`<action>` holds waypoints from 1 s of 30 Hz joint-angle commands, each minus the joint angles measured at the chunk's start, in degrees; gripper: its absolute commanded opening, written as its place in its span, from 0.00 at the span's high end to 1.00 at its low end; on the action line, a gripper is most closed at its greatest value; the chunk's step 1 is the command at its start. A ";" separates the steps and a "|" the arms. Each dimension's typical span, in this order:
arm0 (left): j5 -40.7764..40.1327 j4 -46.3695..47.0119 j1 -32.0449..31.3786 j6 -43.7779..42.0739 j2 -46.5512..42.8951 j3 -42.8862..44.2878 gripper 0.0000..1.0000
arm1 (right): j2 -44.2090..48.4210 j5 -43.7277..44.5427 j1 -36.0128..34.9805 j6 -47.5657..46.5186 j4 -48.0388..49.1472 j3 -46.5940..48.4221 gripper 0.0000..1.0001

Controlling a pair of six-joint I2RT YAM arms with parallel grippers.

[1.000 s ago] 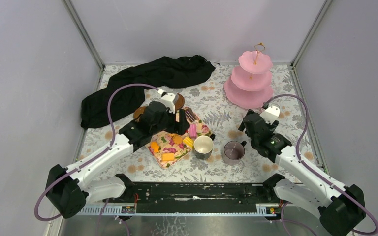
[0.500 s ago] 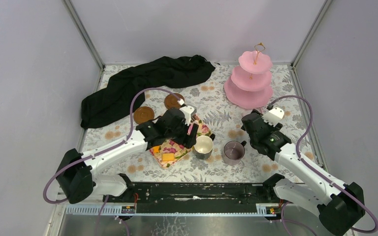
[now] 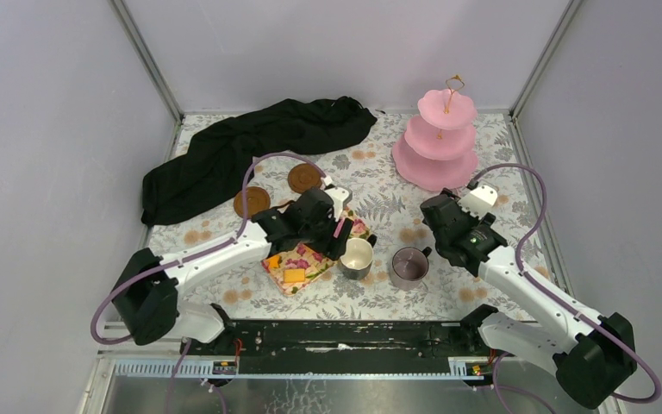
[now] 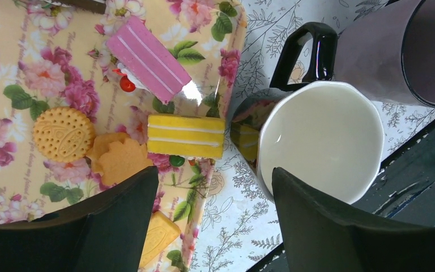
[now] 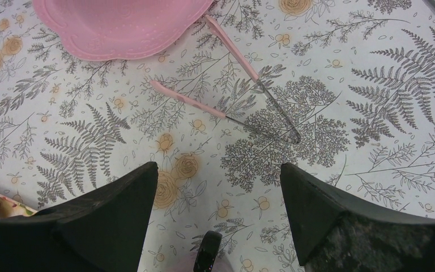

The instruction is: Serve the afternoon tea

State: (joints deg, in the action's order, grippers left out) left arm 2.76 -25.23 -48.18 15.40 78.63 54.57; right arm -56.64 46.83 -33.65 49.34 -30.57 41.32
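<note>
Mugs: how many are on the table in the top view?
2. A cream-lined dark mug sits at the floral tray's right edge; a mauve-grey mug stands just right of it.

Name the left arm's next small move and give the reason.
Probably lower the left gripper onto the yellow cake and close. Its jaws stand open and empty, the cake lies flat and free just ahead of the gap between them, and the cream-lined mug sits close beside, so go down straight.
</note>
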 commanded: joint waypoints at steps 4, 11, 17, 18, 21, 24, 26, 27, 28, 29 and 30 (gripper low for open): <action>0.44 -0.52 -0.76 -1.75 3.67 3.83 0.22 | -1.37 3.62 -0.39 0.66 -0.12 3.23 0.14; 0.54 -0.13 -1.09 -1.45 7.24 5.81 0.32 | -1.90 3.67 -0.42 0.54 0.13 3.22 0.13; 1.61 -0.14 -1.28 -1.22 10.31 7.19 0.51 | -2.03 3.71 -0.38 0.67 0.05 2.93 0.13; 1.63 -0.16 -1.36 -1.17 10.64 7.24 0.54 | -2.00 3.67 -0.37 0.74 0.06 2.88 0.13; 1.60 -0.17 -1.39 -0.99 11.07 7.65 0.65 | -2.03 3.62 -0.42 0.79 0.15 2.91 0.13; 1.62 -0.17 -1.56 -0.90 10.85 7.99 0.76 | -2.08 3.52 -0.37 0.83 0.20 3.04 0.13; 1.95 -0.21 -1.48 -0.82 10.67 8.23 0.91 | -2.20 3.40 -0.36 0.80 0.19 3.11 0.13; 2.10 -0.21 -1.58 -0.69 10.52 8.34 0.98 | -2.16 3.43 -0.36 0.78 0.19 3.15 0.13; 2.16 -0.25 -1.58 -0.52 10.19 8.36 1.00 | -2.16 3.32 -0.40 0.76 0.08 3.22 0.13; 2.31 -0.20 -1.61 -0.28 9.86 8.45 1.00 | -2.17 3.35 -0.37 0.70 0.02 3.33 0.13; 2.53 -0.21 -1.67 -0.02 9.28 8.49 1.00 | -2.09 3.33 -0.41 0.72 -0.07 3.33 0.13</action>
State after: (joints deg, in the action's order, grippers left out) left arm 4.16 -25.89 -49.47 14.76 89.43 60.64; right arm -58.67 47.51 -33.65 49.34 -30.57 42.17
